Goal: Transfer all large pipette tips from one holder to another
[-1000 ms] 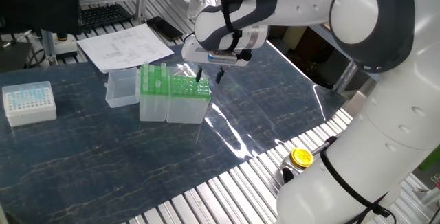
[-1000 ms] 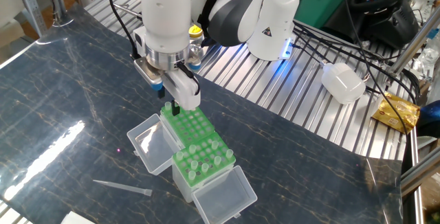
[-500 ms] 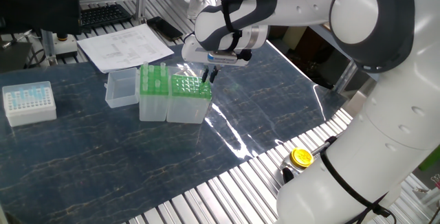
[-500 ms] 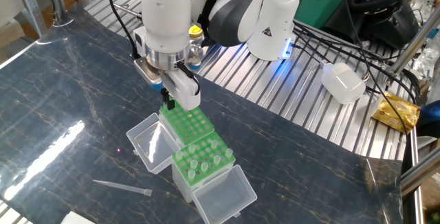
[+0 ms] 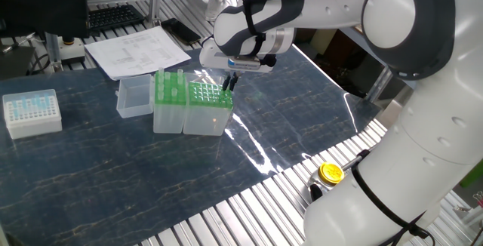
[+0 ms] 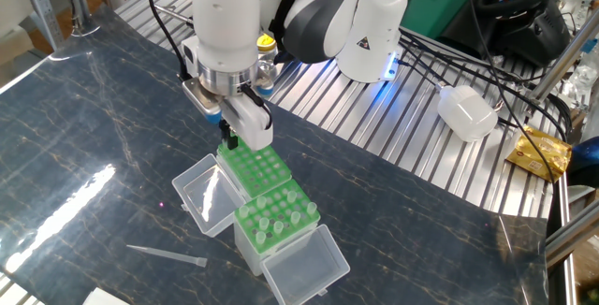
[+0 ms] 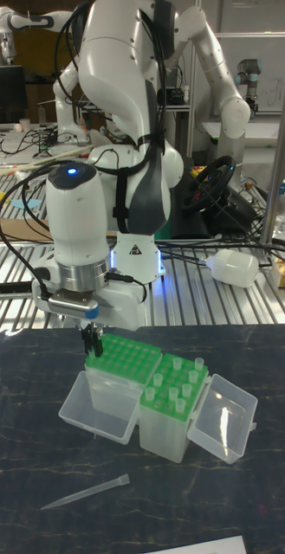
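The wider holder (image 5: 204,96) (image 6: 255,167) (image 7: 125,357) has a flat green grid top. Beside it, touching, stands the narrower, taller holder (image 5: 167,89) (image 6: 277,219) (image 7: 178,388). Several large pipette tips (image 6: 281,207) (image 7: 184,374) stand upright in its rack. My gripper (image 5: 228,84) (image 6: 229,139) (image 7: 93,343) points down at the far corner of the wider holder's grid. Its fingers are pressed together there, seemingly on a tip that they almost wholly hide. One loose tip (image 6: 168,255) (image 7: 86,492) lies flat on the table.
Clear open lids (image 6: 208,193) (image 6: 307,264) flank the two holders. A white box with pale-blue tips (image 5: 32,112) sits at the left, and papers (image 5: 136,50) lie behind. A yellow cap (image 5: 330,173) and a white bottle (image 6: 466,111) rest on the metal slats.
One second ago the fingers stood apart at the grid's corner. They then closed. Nothing has moved in the last half second.
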Robot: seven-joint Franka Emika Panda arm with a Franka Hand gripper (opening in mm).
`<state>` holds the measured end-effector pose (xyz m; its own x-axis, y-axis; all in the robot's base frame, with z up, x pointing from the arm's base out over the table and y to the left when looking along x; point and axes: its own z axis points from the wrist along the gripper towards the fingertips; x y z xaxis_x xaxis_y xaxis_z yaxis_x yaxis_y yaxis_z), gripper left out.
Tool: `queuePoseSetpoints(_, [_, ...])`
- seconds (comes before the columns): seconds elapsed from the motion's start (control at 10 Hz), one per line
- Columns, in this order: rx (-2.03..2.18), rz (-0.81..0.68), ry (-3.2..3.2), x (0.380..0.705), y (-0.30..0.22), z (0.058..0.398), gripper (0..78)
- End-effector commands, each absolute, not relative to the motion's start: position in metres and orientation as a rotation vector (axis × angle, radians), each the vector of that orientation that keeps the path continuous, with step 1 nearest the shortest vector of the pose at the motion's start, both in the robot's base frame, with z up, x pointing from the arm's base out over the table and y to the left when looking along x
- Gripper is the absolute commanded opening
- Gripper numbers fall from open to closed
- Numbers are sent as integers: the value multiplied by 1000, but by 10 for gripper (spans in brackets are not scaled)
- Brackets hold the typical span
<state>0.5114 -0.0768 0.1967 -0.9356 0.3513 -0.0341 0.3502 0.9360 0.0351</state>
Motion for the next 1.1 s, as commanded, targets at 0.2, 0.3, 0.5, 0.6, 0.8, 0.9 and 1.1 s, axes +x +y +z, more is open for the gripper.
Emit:
queuePoseSetpoints(0.2, [652, 72, 3036, 504, -69, 221, 11])
queuePoseSetpoints(0.3, [663, 71, 3034, 504, -67, 226, 11])
queuePoseSetpoints(0.5, [682, 59, 3028, 506, -64, 239, 11])
queuePoseSetpoints(0.6, [687, 59, 3028, 507, -63, 242, 11])
queuePoseSetpoints(0.8, [711, 47, 3020, 510, -59, 260, 11])
queuePoseSetpoints(0.9, [714, 37, 3019, 510, -58, 267, 11])
queuePoseSetpoints(1.1, [715, 35, 3018, 510, -60, 276, 11])
